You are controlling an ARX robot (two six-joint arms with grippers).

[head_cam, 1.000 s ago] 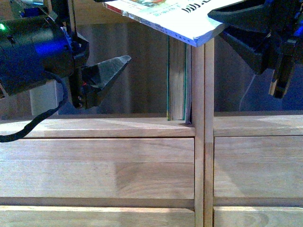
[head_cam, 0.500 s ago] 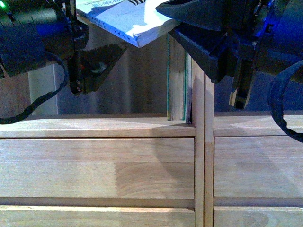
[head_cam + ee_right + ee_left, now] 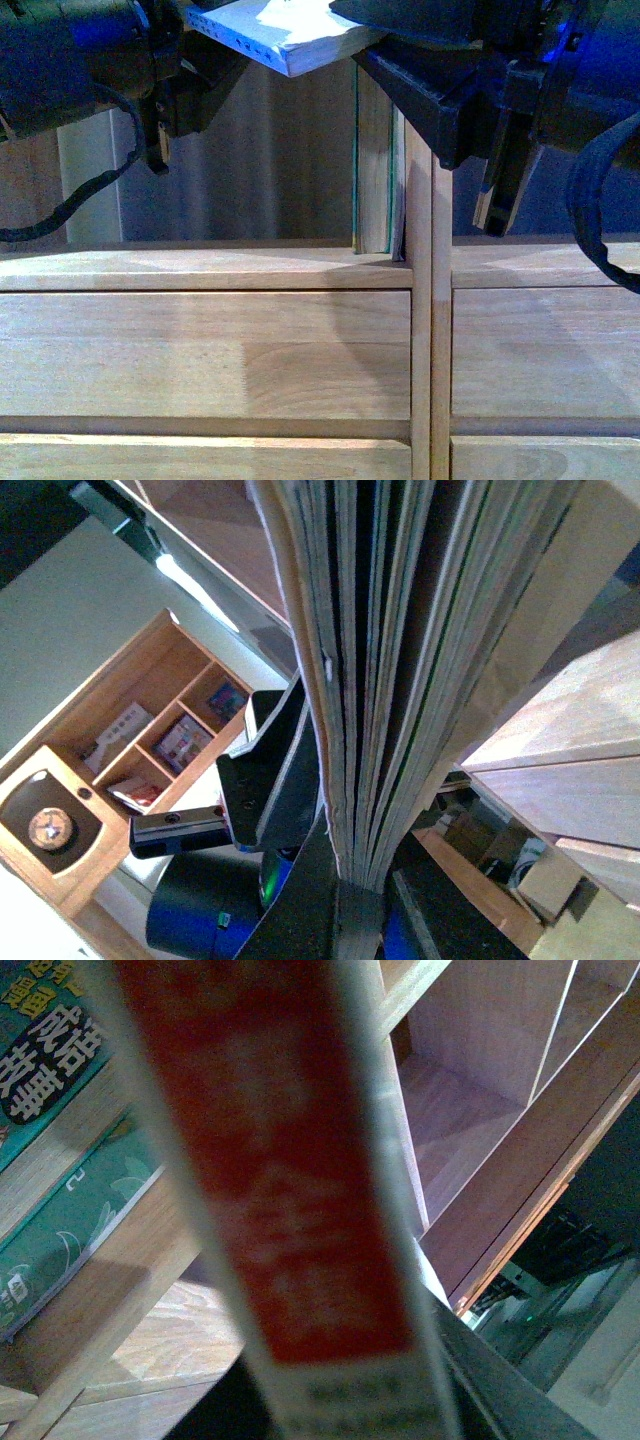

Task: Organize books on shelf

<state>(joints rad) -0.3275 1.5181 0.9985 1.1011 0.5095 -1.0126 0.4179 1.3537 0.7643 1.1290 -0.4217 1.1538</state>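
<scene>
Count log, front view.
- Shelf (image 3: 200,268): 1.
- Drawer fronts (image 3: 200,350): 4 in view, the lower 2 cut off by the frame edge.
- Central uprights (image 3: 431,300): 2, side by side.
- Thin book (image 3: 290,35), lying flat up top: 1.
- Upright teal-edged books (image 3: 374,170) in the compartment: at least 1 thick block; exact count not resolvable.
- Hands: 2, left hand (image 3: 190,75) and right hand (image 3: 350,35).

Left wrist view.
- Teal covers (image 3: 60,1220): 2.

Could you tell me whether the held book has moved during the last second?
Yes. In the front view the thin book has shifted left: its corner, earlier over the shelf's double upright, now hangs well left of it.
</scene>
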